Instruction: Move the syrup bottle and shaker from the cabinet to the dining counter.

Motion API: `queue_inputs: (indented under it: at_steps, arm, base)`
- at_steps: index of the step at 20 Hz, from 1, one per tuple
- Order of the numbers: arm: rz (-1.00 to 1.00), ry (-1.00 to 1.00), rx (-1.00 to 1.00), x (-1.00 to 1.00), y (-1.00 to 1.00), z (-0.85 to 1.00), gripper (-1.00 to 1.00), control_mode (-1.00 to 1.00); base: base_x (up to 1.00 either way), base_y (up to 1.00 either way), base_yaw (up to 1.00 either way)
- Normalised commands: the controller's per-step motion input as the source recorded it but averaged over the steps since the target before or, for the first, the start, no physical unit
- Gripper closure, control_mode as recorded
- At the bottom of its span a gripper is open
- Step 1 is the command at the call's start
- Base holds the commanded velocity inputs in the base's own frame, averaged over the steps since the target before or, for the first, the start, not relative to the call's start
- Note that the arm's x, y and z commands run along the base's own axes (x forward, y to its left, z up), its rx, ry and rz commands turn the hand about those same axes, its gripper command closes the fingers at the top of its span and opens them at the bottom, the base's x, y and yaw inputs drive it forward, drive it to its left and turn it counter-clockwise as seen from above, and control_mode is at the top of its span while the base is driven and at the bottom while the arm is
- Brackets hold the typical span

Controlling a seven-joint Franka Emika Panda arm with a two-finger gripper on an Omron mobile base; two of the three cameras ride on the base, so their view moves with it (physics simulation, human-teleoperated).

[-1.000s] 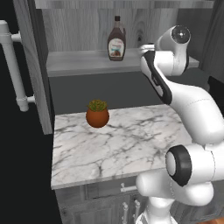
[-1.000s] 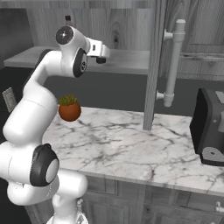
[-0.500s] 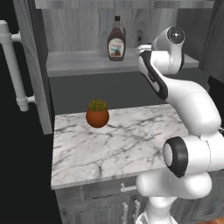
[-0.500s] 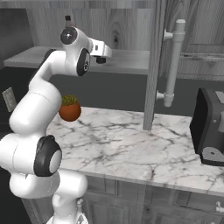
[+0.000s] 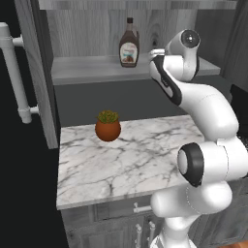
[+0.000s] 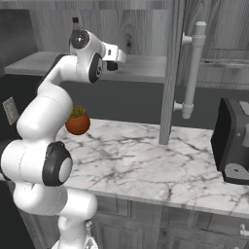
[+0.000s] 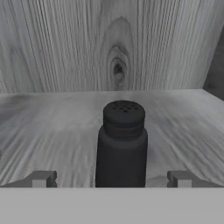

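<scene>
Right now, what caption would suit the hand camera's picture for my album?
The open gripper lines up on the dark shaker, standing upright on the grey cabinet shelf, fingertips either side, not yet touching.

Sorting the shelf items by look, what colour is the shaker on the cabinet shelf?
The shaker is dark, nearly black, clearest in the hand view.

Orange plant pot (image 5: pixel 107 130) on marble worktop (image 5: pixel 131 160); dark appliance (image 6: pixel 233 141) at its right end.

One syrup bottle (image 5: pixel 129 45), one shaker (image 7: pixel 121 144), one potted plant (image 5: pixel 107 126), one cabinet (image 5: pixel 87 68), one marble worktop (image 5: pixel 121 162).
</scene>
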Motion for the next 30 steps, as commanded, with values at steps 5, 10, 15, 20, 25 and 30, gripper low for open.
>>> queue_inputs:
  at_steps: [5,10,15,20,25,30]
  arm:
    - [0.00,0.00,0.00,0.14,0.00,-0.01,-1.00,-1.00]
    - [0.00,0.00,0.00,0.13,0.00,-0.01,-1.00,-1.00]
    - [0.00,0.00,0.00,0.13,0.00,-0.03,-1.00,-1.00]
    - [0.00,0.00,0.00,0.09,-0.03,-0.06,-1.00,-1.00]
    - [0.00,0.00,0.00,0.06,-0.11,-0.05,-1.00,-1.00]
    - [0.00,0.00,0.00,0.04,-0.10,-0.05,1.00,-1.00]
  base:
    - [0.00,0.00,0.00]
    - [0.00,0.00,0.00]
    - [0.00,0.00,0.00]
    - [0.00,0.00,0.00]
    - [0.00,0.00,0.00]
    - [0.00,0.00,0.00]
